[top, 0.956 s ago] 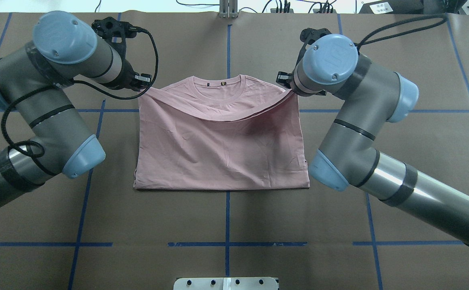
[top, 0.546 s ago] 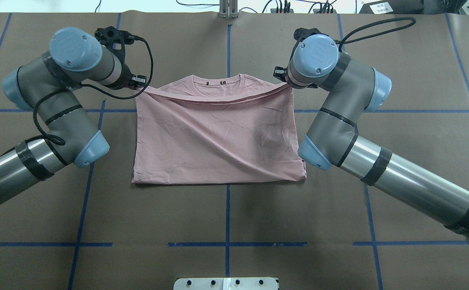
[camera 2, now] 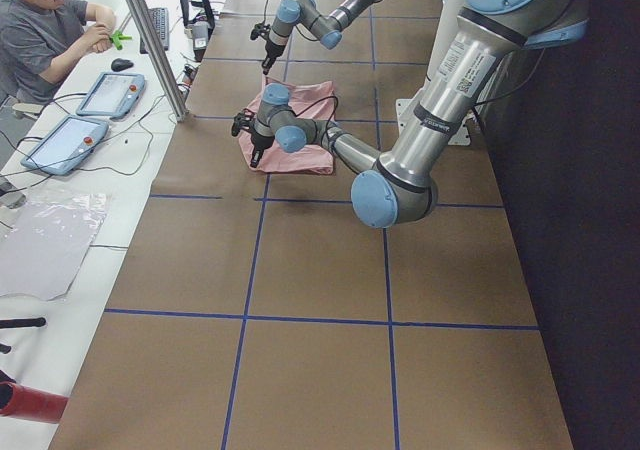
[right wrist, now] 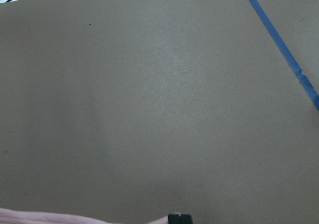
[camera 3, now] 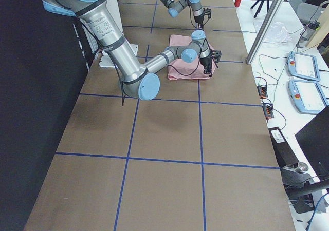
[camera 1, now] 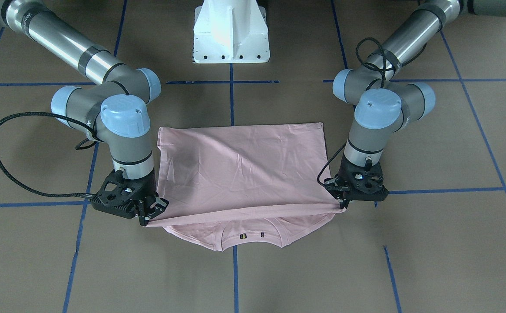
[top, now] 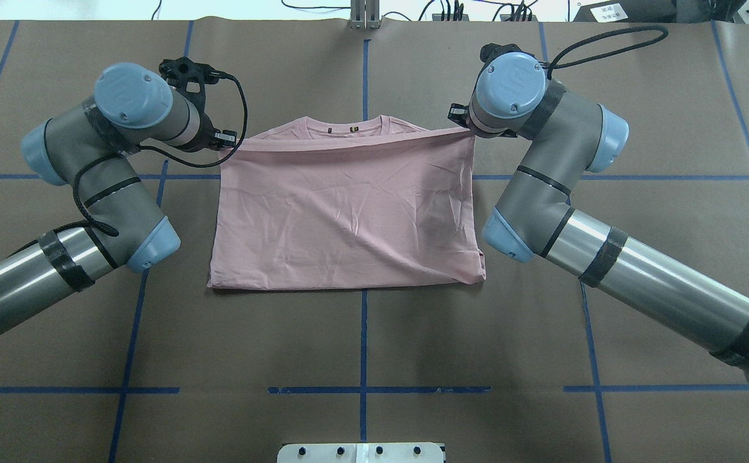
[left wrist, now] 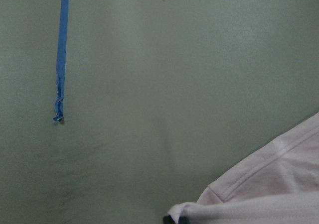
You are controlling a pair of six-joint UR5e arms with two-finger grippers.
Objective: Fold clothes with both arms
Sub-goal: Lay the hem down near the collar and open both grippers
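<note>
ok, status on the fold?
Both shut on pale pink T-shirt corners: left gripper, right gripper. Folded edge taut, just short of the collar. Nothing in the way.

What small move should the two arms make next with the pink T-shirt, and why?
Probably lower the hem onto the T-shirt and open both jaws. The left arm and right arm each pinch one hem corner, stretched straight, and the fold already lies just short of the collar.

Even bright light, sharp wrist views
</note>
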